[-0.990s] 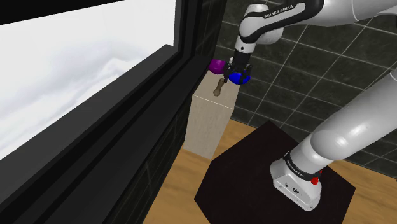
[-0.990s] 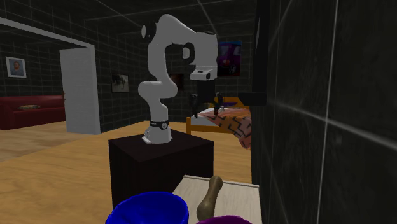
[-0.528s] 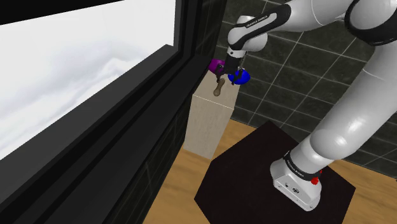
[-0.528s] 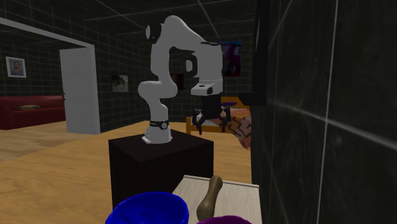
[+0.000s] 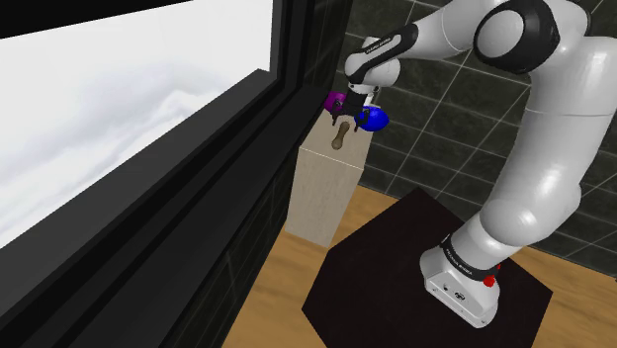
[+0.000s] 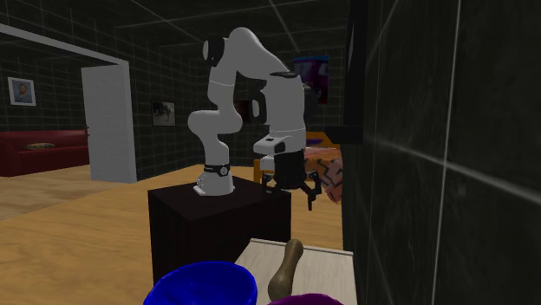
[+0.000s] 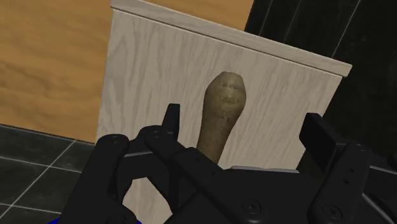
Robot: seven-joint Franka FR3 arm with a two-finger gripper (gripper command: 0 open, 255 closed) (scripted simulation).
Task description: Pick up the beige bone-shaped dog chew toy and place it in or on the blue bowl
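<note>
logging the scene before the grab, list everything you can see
chew toy: one, beige-brown, lying on the cabinet top
bowl: one, blue, on the cabinet beside the toy
purple object: one, on the cabinet next to the window
cabinet: one, pale wood, below the window
window: one, black frame, white view
sofa: one, red, far at the second exterior view's left
stand: one, black, under the arm
arm: one, white
gripper: one, black, open, over the toy
</note>
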